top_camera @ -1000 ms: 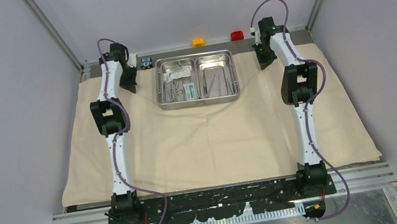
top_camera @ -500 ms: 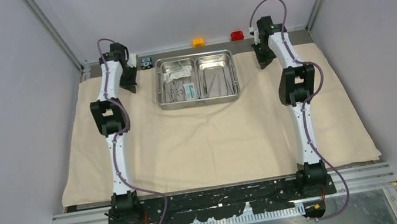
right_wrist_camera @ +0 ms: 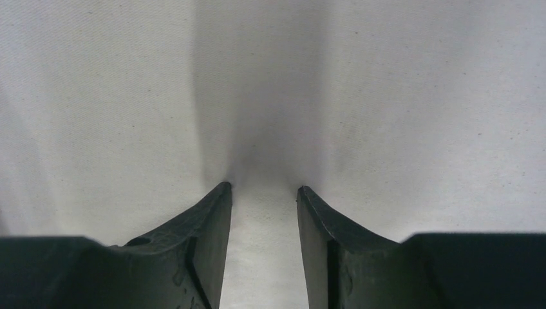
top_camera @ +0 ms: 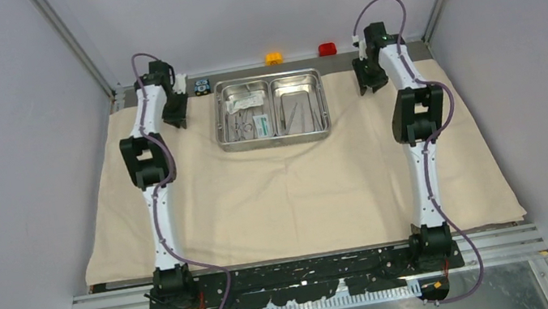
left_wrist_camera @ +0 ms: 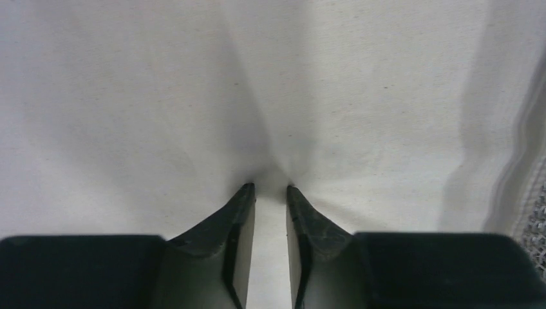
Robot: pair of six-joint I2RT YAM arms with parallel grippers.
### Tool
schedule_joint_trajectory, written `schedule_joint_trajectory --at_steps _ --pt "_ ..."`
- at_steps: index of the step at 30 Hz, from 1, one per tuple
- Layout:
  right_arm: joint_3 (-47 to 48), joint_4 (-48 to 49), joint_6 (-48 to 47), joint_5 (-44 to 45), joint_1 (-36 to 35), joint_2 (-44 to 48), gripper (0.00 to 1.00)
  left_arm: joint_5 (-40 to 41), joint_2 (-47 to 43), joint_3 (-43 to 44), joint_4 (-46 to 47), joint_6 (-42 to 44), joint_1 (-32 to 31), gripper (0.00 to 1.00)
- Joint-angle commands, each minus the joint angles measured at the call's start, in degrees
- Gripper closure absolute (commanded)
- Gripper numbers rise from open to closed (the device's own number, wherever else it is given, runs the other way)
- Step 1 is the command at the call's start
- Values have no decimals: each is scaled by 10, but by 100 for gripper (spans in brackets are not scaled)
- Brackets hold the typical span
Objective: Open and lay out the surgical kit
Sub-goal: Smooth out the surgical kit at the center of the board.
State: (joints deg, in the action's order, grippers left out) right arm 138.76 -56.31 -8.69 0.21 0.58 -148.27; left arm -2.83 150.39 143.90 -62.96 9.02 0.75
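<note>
Overhead, top view: beige cloth wrap (top_camera: 294,201), spread flat over the counter. Steel two-compartment tray (top_camera: 276,141) on its far middle. The tray's left compartment holds ring-handled instruments (top_camera: 243,122) and a white-and-green packet (top_camera: 263,122); its right compartment holds thin straight tools (top_camera: 299,111). Left claw (top_camera: 175,120) is tip-down on the cloth left of the tray, right claw (top_camera: 367,85) likewise on its right.

Left wrist view: left claw (left_wrist_camera: 271,188) narrowly apart, tips at a pucker in the cloth wrap (left_wrist_camera: 161,96).

Right wrist view: right claw (right_wrist_camera: 264,188) wider apart, tips at a shadowed crease in the cloth wrap (right_wrist_camera: 418,96).
</note>
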Motion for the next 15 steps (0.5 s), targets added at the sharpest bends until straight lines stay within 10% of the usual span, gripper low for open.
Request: schedule_joint_trajectory --at_steps 1,15 --pt "-23 16 -4 10 37 28 52 87 -5 -22 36 37 46 69" --pt "-48 -6 -71 43 112 10 52 165 -4 -96 56 101 94 61"
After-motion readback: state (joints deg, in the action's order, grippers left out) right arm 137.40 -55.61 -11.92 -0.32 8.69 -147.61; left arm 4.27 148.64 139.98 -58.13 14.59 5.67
